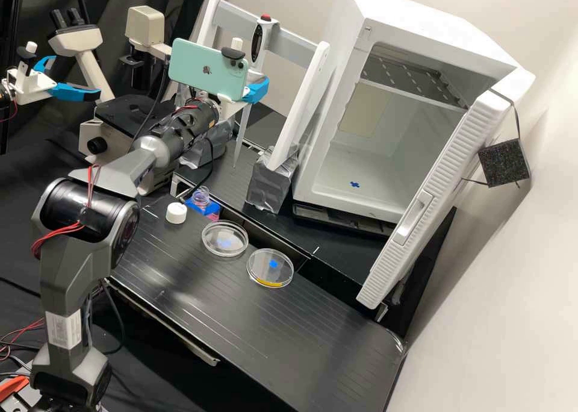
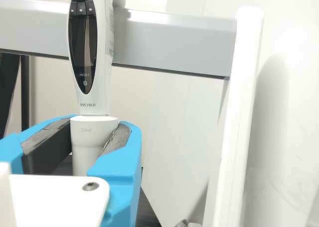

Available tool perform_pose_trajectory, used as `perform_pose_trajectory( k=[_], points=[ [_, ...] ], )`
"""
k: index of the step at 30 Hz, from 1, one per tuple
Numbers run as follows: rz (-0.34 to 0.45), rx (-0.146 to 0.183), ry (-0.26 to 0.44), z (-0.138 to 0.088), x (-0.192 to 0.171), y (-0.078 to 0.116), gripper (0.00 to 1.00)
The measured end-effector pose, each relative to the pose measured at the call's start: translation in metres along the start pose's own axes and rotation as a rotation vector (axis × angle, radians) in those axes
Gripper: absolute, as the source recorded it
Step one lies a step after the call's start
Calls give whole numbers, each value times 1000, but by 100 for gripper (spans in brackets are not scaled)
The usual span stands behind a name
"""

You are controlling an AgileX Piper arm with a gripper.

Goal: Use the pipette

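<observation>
Black bench top is seen in front, backed by pale walls, and from the left a microscope is picked up first. Next along, a white cap is set down on the bench, and just beyond it a clear bottle neck is made out above something blue and pink; what is held inside can't be told. Then comes a clear dish, with a pale blue patch seen through it. Above and behind, the pipette is held nearly upright, tip down, its collar clamped between the blue fingers of the gripper, right before the grey crossbar of a white stand. Onward to a second dish: a brighter blue patch is shown there, plus an orange-yellow band along the near rim. Finally, at the right, a white cabinet is found open, with a small blue piece on its floor.
</observation>
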Motion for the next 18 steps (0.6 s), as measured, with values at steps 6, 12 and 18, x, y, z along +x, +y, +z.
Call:
perform_pose_trajectory(
  k=[6,12,18],
  points=[
    [4,9,8,-4,1,5,0],
    [6,14,8,-4,1,5,0],
    [6,85,18,-5,-3,7,0]
  ],
)
